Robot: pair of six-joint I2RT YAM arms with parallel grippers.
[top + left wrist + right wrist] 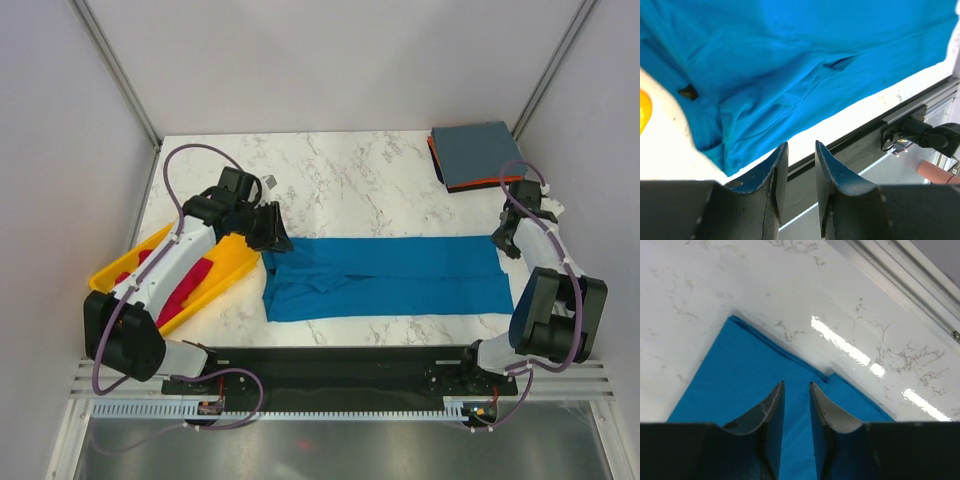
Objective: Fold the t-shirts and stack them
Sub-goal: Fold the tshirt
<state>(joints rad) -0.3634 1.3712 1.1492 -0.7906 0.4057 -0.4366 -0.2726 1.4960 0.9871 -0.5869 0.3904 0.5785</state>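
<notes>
You have the bright blue t-shirt (390, 278) lying on the marble table (340, 185) near the front edge, folded into a long band running left to right between the two arms. Its right end is flat and square; its left end is bunched with loose folds. Your left gripper (273, 238) sits at the band's left end, just over the far corner. The left wrist view shows its fingers (777, 170) parted by a narrow gap with nothing between them, and only the table's front edge shows through, so it holds no cloth. Your right gripper (502, 241) is at the band's right end over the far corner. In the right wrist view its fingers (774, 410) are likewise slightly apart and empty, with blue cloth visible below the gap. Neither set of tips touches the fabric. In the far right corner the slate grey-blue t-shirt (478, 152) lies folded on top of the orange t-shirt (436, 162), with only an orange rim showing. The magenta-red t-shirt (188, 288) sits in the yellow tray (232, 262) at the left, partly hidden under the left arm.
</notes>
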